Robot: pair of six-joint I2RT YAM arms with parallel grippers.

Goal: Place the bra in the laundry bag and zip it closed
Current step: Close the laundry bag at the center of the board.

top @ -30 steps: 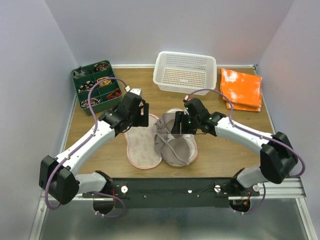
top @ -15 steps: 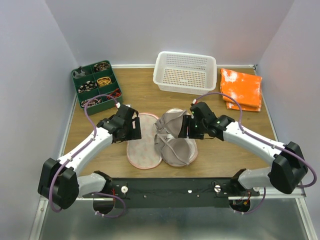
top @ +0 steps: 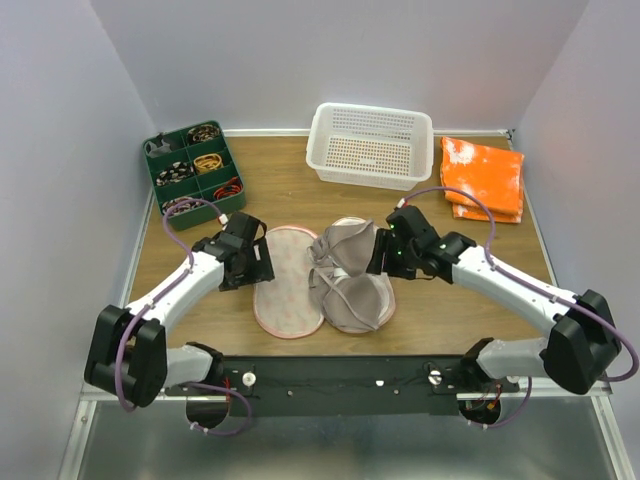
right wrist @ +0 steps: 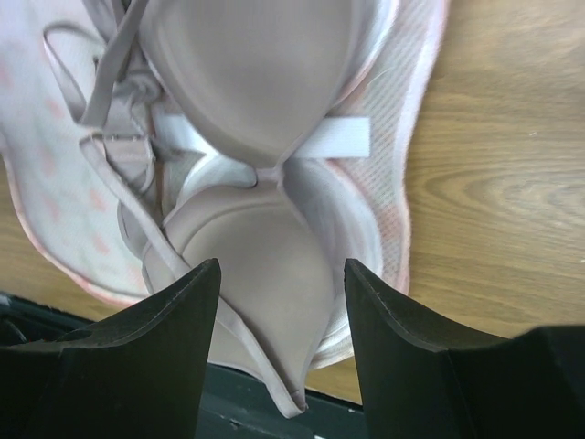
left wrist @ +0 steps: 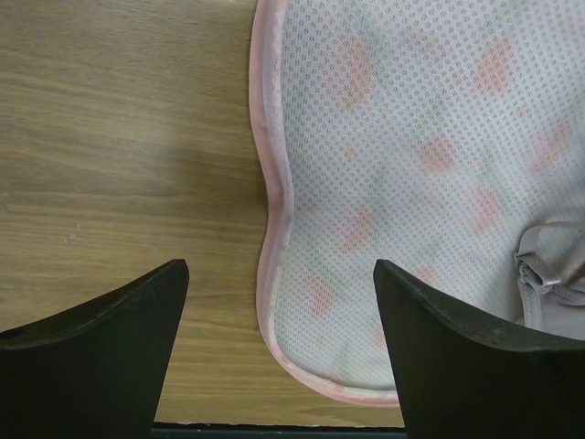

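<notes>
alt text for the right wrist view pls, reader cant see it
A taupe bra lies on the open pink laundry bag, on a wooden table. The right gripper hangs above it, open and empty.

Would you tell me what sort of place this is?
Most likely a robot test booth, not a home: plain pale walls box in a wooden table, the left arm and right arm are bolted to a rail at its near edge, and a white basket sits on it.
</notes>
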